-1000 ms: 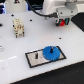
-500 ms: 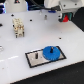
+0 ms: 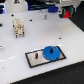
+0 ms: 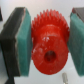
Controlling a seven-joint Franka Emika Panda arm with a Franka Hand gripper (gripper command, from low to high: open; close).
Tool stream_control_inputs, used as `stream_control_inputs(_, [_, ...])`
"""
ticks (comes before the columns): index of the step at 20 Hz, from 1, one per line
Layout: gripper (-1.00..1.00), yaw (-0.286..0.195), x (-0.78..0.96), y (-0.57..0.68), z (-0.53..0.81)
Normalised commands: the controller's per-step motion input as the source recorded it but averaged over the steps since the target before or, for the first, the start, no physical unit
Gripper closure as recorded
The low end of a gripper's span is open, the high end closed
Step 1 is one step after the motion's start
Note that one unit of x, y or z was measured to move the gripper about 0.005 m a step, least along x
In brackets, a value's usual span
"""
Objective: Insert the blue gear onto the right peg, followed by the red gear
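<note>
The blue gear (image 3: 50,52) lies flat on the black-framed pale plate (image 3: 34,61), towards the exterior view's right end. It sits around the right peg (image 3: 50,49), which only shows as a dark spot at the hub. The shorter pin (image 3: 36,54) stands bare beside it. My gripper (image 3: 64,12) is high at the back right, well away from the plate, and is shut on the red gear (image 3: 65,14). In the wrist view the red gear (image 4: 49,42) is clamped between the two dark teal pads (image 4: 17,42).
A beige block stands at the back left of the white table (image 3: 20,47). A small light grey object (image 3: 45,16) stands at the back middle. A blue thing (image 3: 2,9) sits at the back, right of the middle.
</note>
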Motion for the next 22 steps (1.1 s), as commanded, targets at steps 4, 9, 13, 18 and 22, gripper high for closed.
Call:
stream_control_inputs(4, [1.00, 0.000, 0.66, -0.32, 0.51])
stream_control_inputs(9, [1.00, 0.000, 0.70, -0.28, 0.46])
stream_control_inputs(13, [1.00, 0.000, 0.77, -0.26, 0.39])
stream_control_inputs(18, [1.00, 0.000, 0.79, -0.22, 0.37])
stream_control_inputs(22, [1.00, 0.000, 0.79, -0.21, 0.35])
